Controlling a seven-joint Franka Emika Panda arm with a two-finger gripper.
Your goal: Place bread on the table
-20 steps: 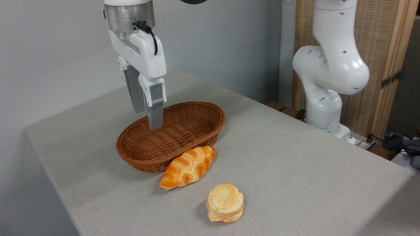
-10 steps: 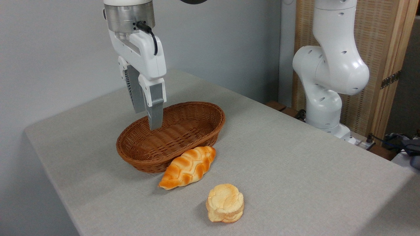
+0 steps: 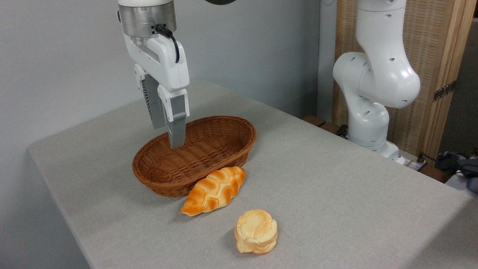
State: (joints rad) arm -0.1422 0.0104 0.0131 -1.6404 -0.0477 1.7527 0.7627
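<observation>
The bread (image 3: 256,231), a small round pale-yellow bun with a golden edge, lies on the grey-beige cloth of the table (image 3: 336,194) near the front edge. My gripper (image 3: 167,137) hangs well away from it, up and to the left, above the back-left rim of the wicker basket. Its grey fingers (image 3: 176,127) point down, stand open, and hold nothing.
A brown oval wicker basket (image 3: 209,149) sits empty at mid-table. A longer braided orange-and-cream loaf (image 3: 214,189) leans against its front wall. The arm's white base (image 3: 373,93) stands at the table's right rear, with a wooden screen behind it.
</observation>
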